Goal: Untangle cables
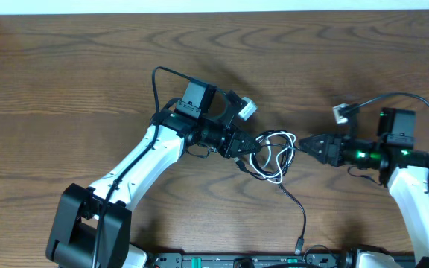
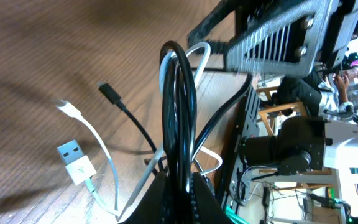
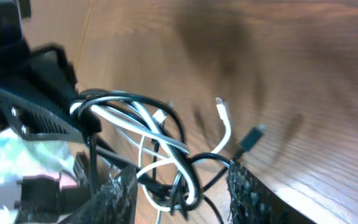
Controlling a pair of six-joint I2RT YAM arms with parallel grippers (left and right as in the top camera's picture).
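Wood table [image 1: 65,82] lies beneath a tangled black cable [image 2: 179,112] and white cable [image 2: 101,146]. Left fingers [image 2: 160,205] clench the black loops; right fingers [image 3: 253,193] straddle them, released.

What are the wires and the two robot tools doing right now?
Thin black cable, looped and tangled with the white one, one tail lying on the brown wooden table.
Thin white cable, tangled with the black one, both plug ends free.
Left tool, shut on the black loops.
Right tool, open, a finger on each side of the tangle.
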